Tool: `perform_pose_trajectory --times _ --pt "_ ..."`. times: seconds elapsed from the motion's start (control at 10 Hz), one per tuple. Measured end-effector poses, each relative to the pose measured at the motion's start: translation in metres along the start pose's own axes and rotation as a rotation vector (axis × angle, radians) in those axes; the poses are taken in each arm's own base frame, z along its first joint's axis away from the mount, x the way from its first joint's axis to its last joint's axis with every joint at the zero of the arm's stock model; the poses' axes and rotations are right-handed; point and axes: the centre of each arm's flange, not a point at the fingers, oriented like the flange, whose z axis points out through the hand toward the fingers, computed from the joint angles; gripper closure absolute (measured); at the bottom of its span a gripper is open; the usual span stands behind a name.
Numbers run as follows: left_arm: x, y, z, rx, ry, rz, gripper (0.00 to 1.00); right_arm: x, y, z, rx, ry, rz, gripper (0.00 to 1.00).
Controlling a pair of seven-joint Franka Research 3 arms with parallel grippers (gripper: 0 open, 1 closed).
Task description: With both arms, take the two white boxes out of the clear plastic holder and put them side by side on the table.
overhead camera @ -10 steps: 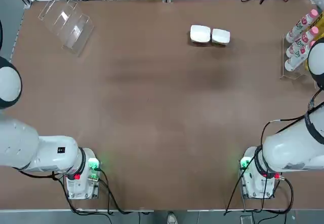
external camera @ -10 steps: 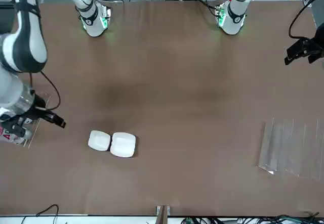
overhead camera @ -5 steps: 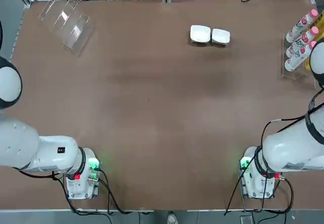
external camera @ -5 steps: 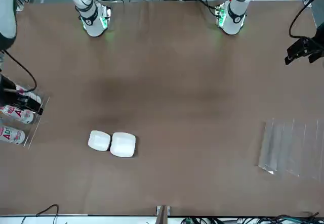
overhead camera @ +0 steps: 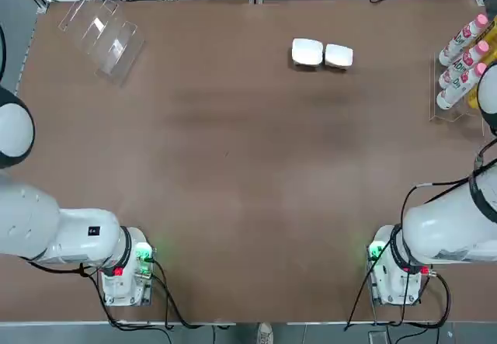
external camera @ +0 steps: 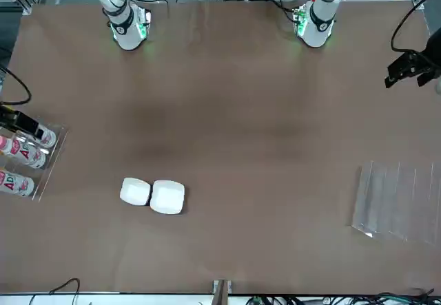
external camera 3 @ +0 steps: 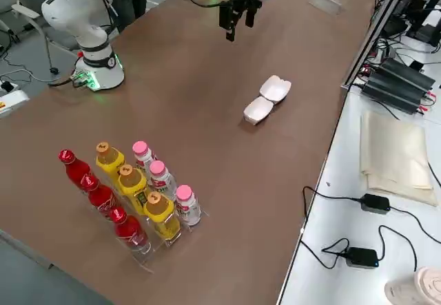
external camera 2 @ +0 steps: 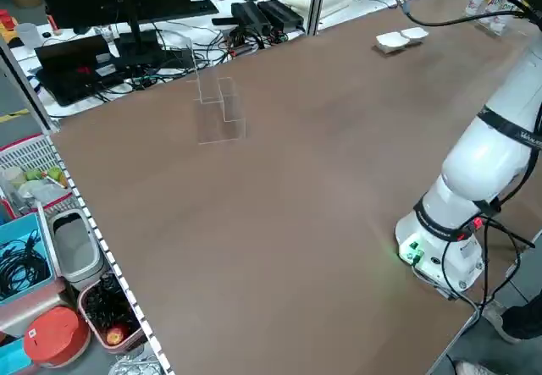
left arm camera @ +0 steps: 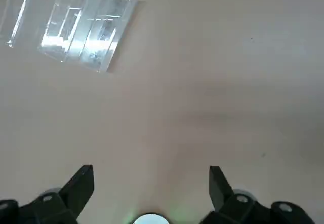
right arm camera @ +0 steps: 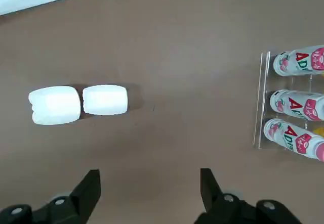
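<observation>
The two white boxes (overhead camera: 307, 52) (overhead camera: 338, 55) lie side by side, touching, on the table (overhead camera: 248, 165) at its far right part. The clear plastic holder (overhead camera: 101, 29) stands empty at the far left corner. My left gripper (left arm camera: 150, 183) hangs open high over the table's left side, with the holder (left arm camera: 76, 29) ahead of it; the front view shows this gripper (external camera: 411, 67) at the edge. Open and empty, my right gripper (right arm camera: 149, 186) hovers high near the right edge, apart from the boxes (right arm camera: 54, 104) (right arm camera: 105, 99).
A clear rack of pink-capped white bottles (overhead camera: 458, 64), with yellow and red ones behind (external camera 3: 124, 195), stands at the table's right edge. Cables and equipment (external camera 2: 254, 15) line the far side. Both arm bases (overhead camera: 128, 270) (overhead camera: 396, 270) sit at the near edge.
My right arm has mostly risen, and its gripper has left the top view. The boxes, the holder and the left gripper have stayed put.
</observation>
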Motion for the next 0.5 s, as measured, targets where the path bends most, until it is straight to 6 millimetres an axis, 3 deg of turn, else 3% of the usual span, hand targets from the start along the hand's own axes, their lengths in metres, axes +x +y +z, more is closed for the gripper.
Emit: perform_pose_trajectory --times 0.5 --pt "0.001 0.001 0.002 0.0 -0.005 0.003 0.0 -0.014 0.005 -0.007 -0.001 -0.003 0.004 0.12"
